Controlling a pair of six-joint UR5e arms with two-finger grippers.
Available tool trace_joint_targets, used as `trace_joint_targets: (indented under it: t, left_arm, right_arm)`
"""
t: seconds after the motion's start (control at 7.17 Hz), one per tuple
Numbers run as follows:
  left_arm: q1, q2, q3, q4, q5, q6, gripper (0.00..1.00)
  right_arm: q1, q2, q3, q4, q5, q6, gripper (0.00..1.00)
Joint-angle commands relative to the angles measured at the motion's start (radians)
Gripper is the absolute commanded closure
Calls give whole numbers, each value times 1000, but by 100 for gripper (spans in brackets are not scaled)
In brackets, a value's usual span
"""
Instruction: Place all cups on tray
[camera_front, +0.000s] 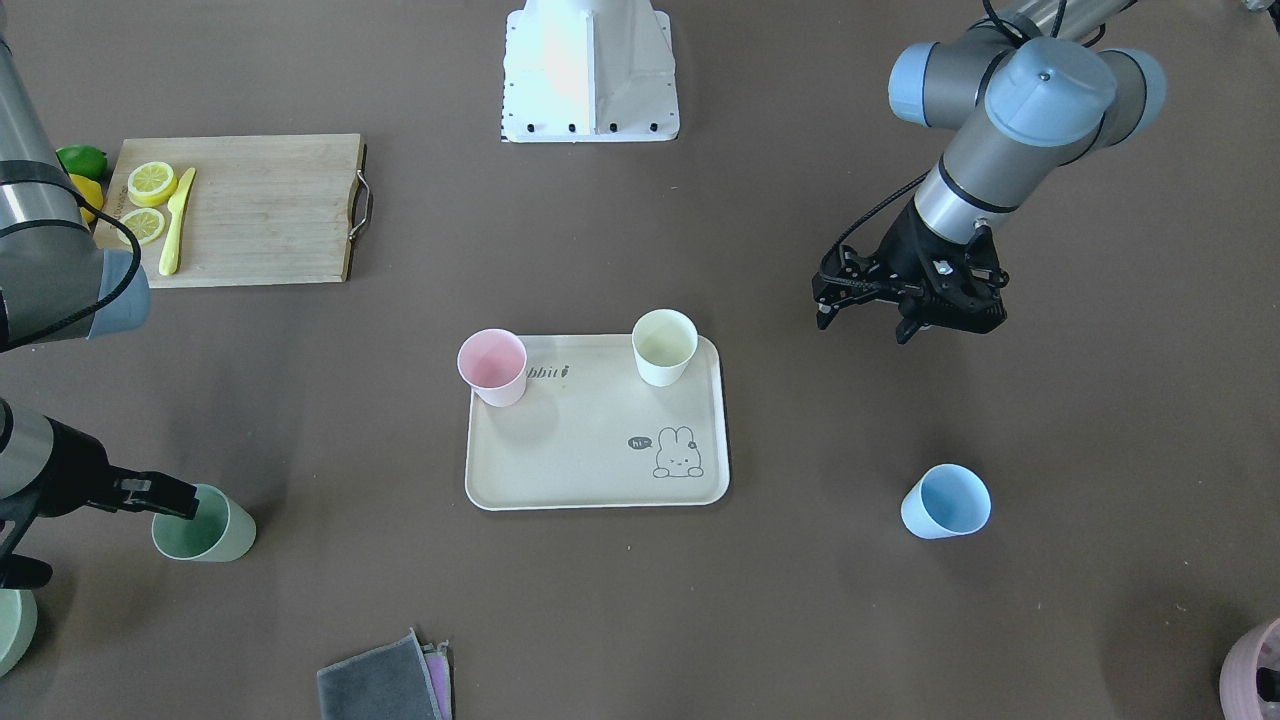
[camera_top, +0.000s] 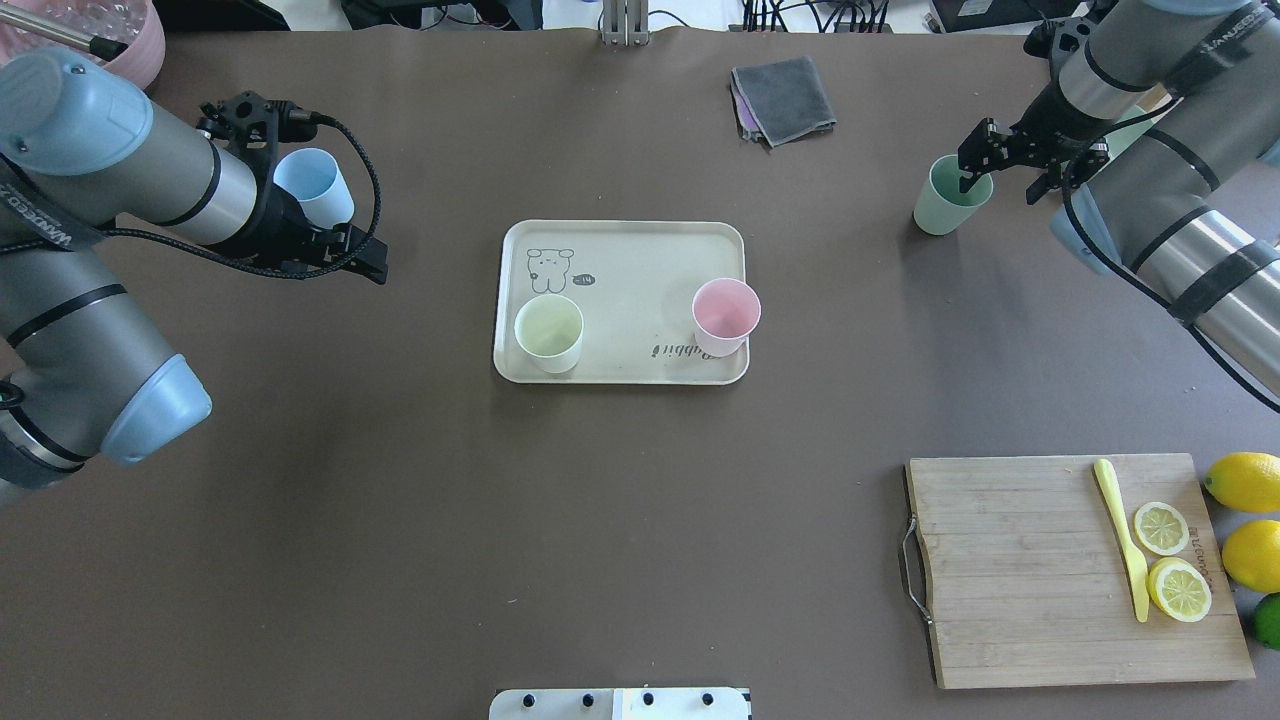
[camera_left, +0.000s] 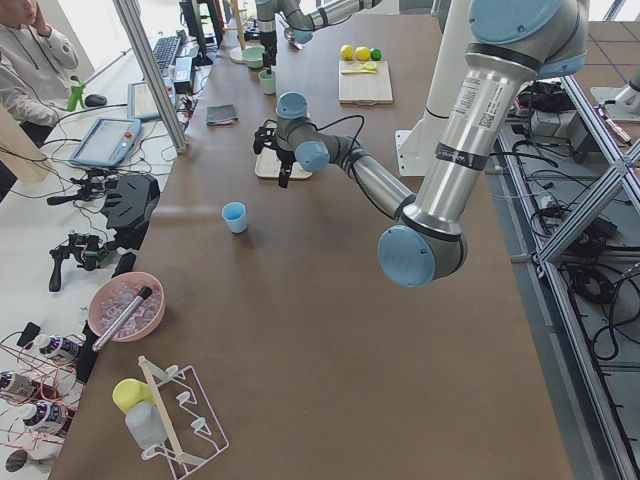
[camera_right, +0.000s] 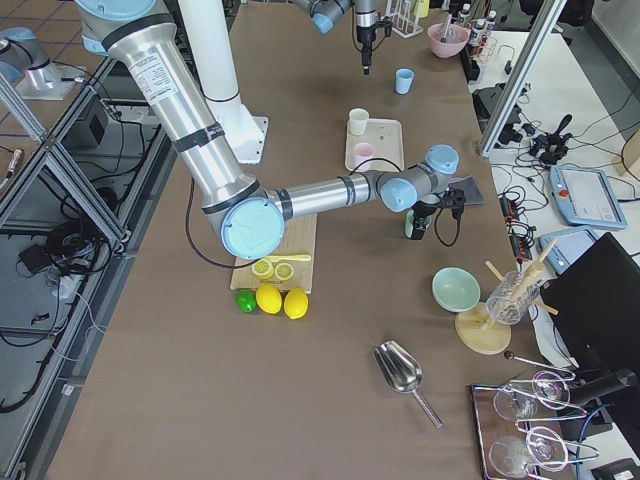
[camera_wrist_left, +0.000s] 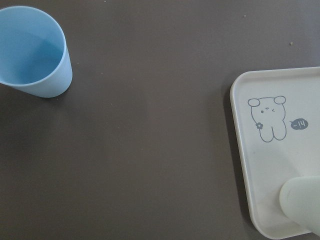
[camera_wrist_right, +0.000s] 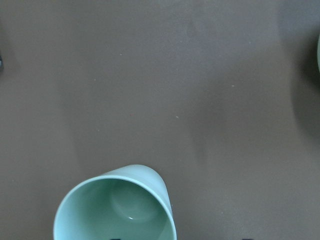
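Note:
The cream tray (camera_front: 585, 465) lies mid-table and also shows in the overhead view (camera_top: 640, 255). The pink cup (camera_front: 492, 366) (camera_top: 726, 315) and the cream-white cup (camera_front: 664, 346) (camera_top: 548, 332) stand upright on it. The light blue cup (camera_front: 946, 501) (camera_top: 314, 186) (camera_wrist_left: 35, 52) stands on the table beyond the tray's bunny end. My left gripper (camera_front: 905, 325) (camera_top: 345, 258) hovers open and empty above the table between the tray and the blue cup. My right gripper (camera_top: 1010, 170) is open, with one finger (camera_front: 165, 497) inside the sage green cup (camera_front: 204, 523) (camera_top: 950, 194) (camera_wrist_right: 117, 210) and the other outside its wall.
A wooden cutting board (camera_top: 1010, 570) holds lemon slices and a yellow knife, with whole lemons beside it. A folded grey cloth (camera_top: 785, 98) lies at the far edge. A pink bowl (camera_top: 130, 45) and a pale green vessel (camera_front: 10, 625) sit at the table's far corners.

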Motion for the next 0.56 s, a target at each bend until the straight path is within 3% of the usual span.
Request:
trace_joint_targets:
  t: [0.0,0.28,0.42]
  left_arm:
    - [-55,2,-7,57,-3,84,1]
    - [-128,6,14,116,-14,248,1]
    - [-161,6,48,104,-29,277,1]
  right_arm:
    - [-11,2,-6,2,1,36,56]
    - [-19,2,-14,0,1,39,98]
    - [-22,3,-13,2,4,56,100]
